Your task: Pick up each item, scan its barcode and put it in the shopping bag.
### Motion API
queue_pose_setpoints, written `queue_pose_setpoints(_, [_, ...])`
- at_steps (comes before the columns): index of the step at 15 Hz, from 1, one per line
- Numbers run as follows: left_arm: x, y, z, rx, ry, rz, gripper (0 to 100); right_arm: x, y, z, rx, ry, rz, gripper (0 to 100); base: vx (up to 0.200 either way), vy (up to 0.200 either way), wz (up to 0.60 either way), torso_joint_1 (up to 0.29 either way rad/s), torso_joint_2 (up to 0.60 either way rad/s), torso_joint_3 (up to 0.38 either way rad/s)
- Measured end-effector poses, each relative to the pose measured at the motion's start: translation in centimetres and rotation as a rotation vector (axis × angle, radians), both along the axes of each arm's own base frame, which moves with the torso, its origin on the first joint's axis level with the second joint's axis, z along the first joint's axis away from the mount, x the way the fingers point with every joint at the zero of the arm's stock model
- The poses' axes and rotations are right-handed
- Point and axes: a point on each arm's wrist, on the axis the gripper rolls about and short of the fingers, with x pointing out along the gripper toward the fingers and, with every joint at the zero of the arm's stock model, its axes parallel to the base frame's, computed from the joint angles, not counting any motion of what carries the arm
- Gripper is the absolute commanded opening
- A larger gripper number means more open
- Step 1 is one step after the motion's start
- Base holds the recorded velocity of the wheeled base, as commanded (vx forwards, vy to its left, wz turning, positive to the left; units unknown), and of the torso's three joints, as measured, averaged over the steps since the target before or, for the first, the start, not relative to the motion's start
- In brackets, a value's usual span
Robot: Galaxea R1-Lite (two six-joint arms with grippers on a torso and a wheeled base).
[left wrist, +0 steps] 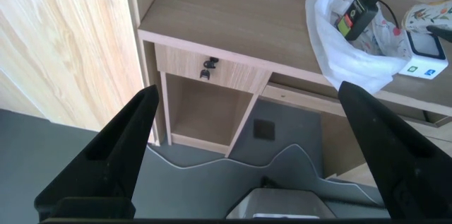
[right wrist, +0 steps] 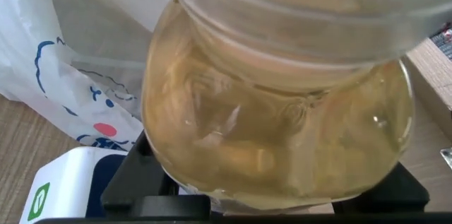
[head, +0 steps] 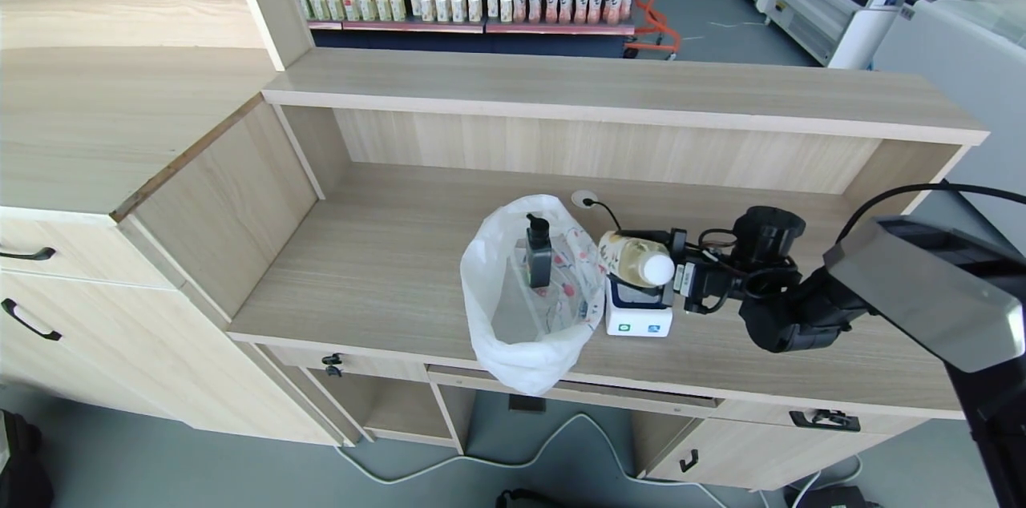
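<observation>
The bottle (head: 637, 258), clamped by the right gripper (head: 672, 268) mid-frame over the scanner (head: 638, 317), could be misread if tilted; the left gripper (left wrist: 248, 90) is held parted.

On the desk (head: 377, 268), the scanner (head: 639, 319) sits at the shopping bag's (head: 487, 308) 3 o'clock. A bottle (head: 632, 258) is above the scanner, and a dispenser (head: 539, 253) is in the bag.

No lettering is legible; the white scanner (head: 638, 321) bears small green and blue square marks.
</observation>
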Motion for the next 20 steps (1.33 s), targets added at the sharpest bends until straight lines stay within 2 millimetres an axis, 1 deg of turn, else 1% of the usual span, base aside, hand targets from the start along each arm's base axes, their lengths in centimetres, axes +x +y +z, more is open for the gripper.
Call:
queue_pose_setpoints(5, [0.0, 0.0, 0.0, 0.0, 0.0, 0.0, 100, -0.1, 0.3, -0.2, -0.006, 0.003, -0.005, 0, 0.0, 0.0, 0.0, 0.0, 0.0, 0.0])
queue_pose_setpoints(12, [0.0, 0.0, 0.0, 0.0, 0.0, 0.0, 100, -1.7, -0.3, 1.6, -0.003, 0.023, -0.016, 0, 0.0, 0.0, 0.0, 0.0, 0.0, 0.0])
queue_pose_setpoints(14, [0.0, 0.0, 0.0, 0.0, 0.0, 0.0, 100, -2.9, -0.8, 3.5, 0.02, 0.063, -0.022, 0, 0.0, 0.0, 0.0, 0.0, 0.0, 0.0])
queue_pose_setpoints(17, [0.0, 0.0, 0.0, 0.0, 0.0, 0.0, 100, -6.2, -2.2, 8.0, 0.099, 0.195, -0.037, 0, 0.0, 0.0, 0.0, 0.0, 0.0, 0.0])
queue_pose_setpoints(19, [0.0, 0.0, 0.0, 0.0, 0.0, 0.0, 100, -8.7, -4.2, 11.2, 0.197, 0.338, -0.101, 0, 0.0, 0.0, 0.0, 0.0, 0.0, 0.0])
queue_pose_setpoints(20, [0.0, 0.0, 0.0, 0.0, 0.0, 0.0, 100, -10.2, -5.5, 12.4, 0.269, 0.423, -0.177, 0, 0.0, 0.0, 0.0, 0.0, 0.0, 0.0])
